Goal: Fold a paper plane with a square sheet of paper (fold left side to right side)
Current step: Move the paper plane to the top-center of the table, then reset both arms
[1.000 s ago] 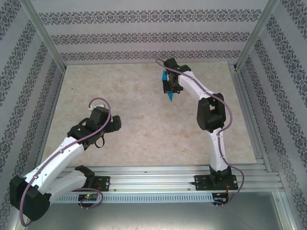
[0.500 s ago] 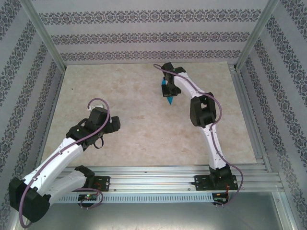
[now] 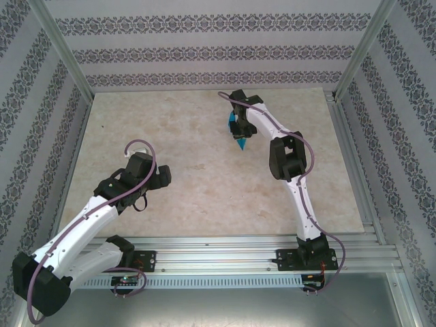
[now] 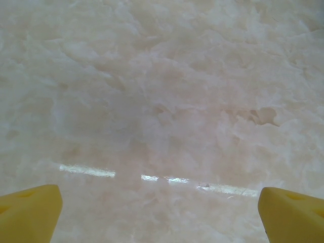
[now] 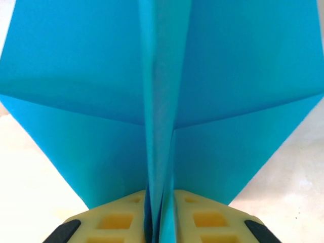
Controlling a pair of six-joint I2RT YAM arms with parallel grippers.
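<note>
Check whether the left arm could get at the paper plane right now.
Probably, if it stretches that far: bare table lies between the open left gripper and the paper plane, whose wings stand free. The jaws of the right gripper are opening around its keel.

paper plane (image 5: 233, 66): 1 | arms: 2 (left arm (image 3: 82, 225), right arm (image 3: 303, 204)) | claws: 2 (left claw (image 4: 162, 212), right claw (image 5: 161, 220)) | table (image 3: 177, 116): 1

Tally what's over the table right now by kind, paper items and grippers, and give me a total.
paper plane, blue, between the right gripper's pads: 1
grippers, yellow-fingered: 2, the left gripper and the right gripper
Total: 3
</note>
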